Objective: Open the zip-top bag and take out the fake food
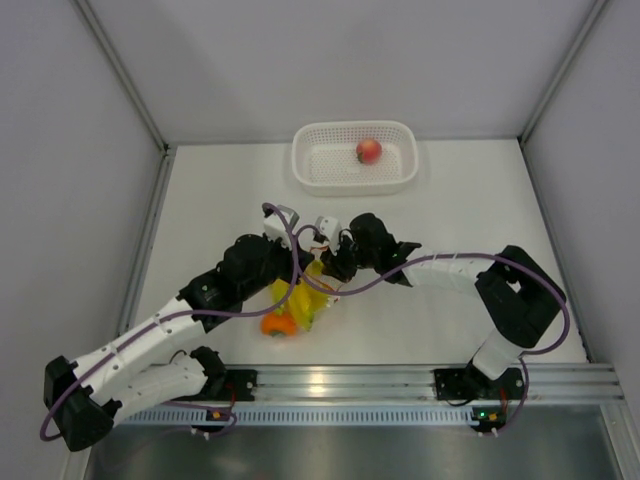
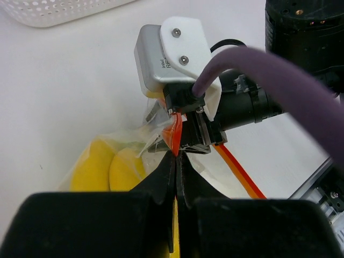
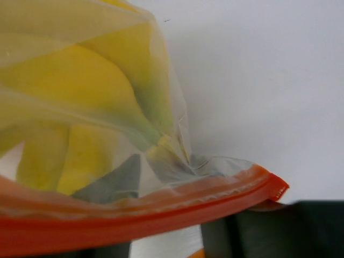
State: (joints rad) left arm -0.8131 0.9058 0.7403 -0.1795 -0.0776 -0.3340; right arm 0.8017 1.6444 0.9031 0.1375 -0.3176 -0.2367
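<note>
Clear zip-top bag point(image 3: 80, 97) holds yellow bananas point(image 2: 110, 169) (strip point(image 3: 161, 207) orange-red); left hand point(image 2: 176, 156) pinches it; right hand point(image 1: 337, 265) unclear.

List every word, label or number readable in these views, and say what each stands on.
"intel", then "RE", rest hidden by the white cover: on the silver camera housing.
Nothing else: no print shows on the clear zip-top bag or white perforated basket.
</note>
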